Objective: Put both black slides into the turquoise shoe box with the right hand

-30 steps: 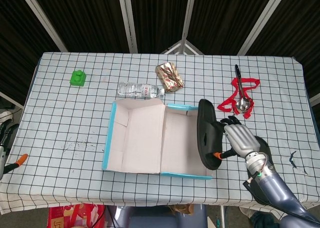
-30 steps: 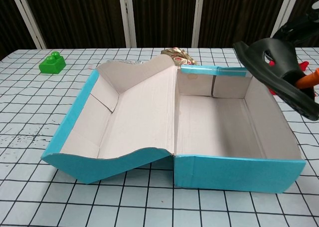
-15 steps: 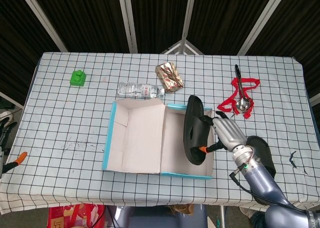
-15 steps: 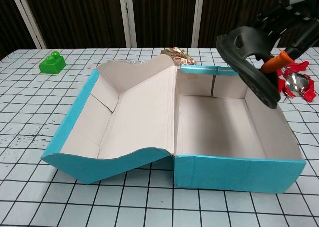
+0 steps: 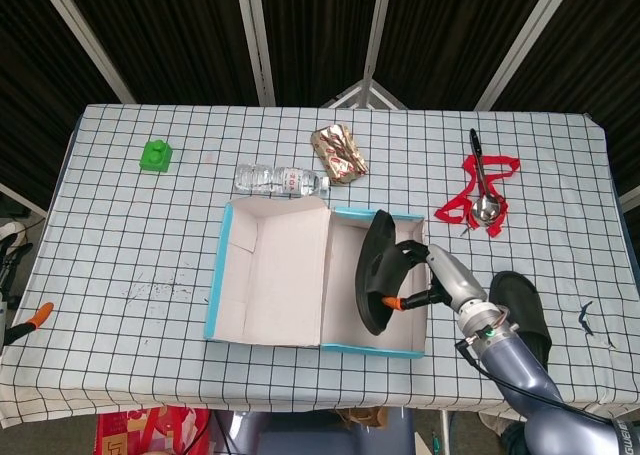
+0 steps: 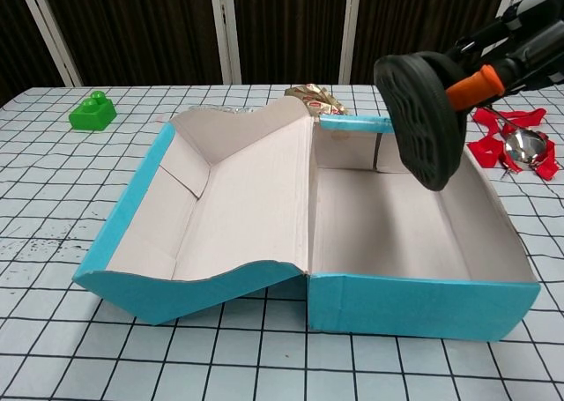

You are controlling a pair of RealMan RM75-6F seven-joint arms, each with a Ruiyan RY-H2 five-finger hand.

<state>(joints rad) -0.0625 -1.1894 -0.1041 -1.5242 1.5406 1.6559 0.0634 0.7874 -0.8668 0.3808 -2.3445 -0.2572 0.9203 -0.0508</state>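
**Black slide held over the box, 1 more waiting**

Black rubber fills the right hand (image 5: 432, 280): its fingers are clamped on 1 slide (image 5: 375, 272), with an orange fingertip (image 6: 470, 85) showing against the dark sole in the chest view. The slide hangs on edge, sole turned toward the chest camera, above the right-hand compartment of the turquoise box (image 5: 378, 349). It looks clear of the floor and walls, so I judge it not yet set down.

By that reading, 0 of 2 slides are in the box. This 1 needs lowering and releasing. The second slide (image 5: 521, 312) lies on the table just right of the box, beside the right forearm, and would need fetching with the same hand.

The right arm reaches in from the lower right, wrist angled up and left toward the box. The left hand (image 5: 8, 330) is barely in view at the table's left edge, a scrap with an orange tip, and I cannot tell whether it is apart or closed.

The box lid lies open to the left. Beyond the box sit a clear bottle (image 5: 282, 181) and a foil packet (image 5: 339, 153); a green block (image 5: 156, 156) is far left, and a spoon (image 5: 482, 191) on red ribbon (image 5: 489, 190) is at right.
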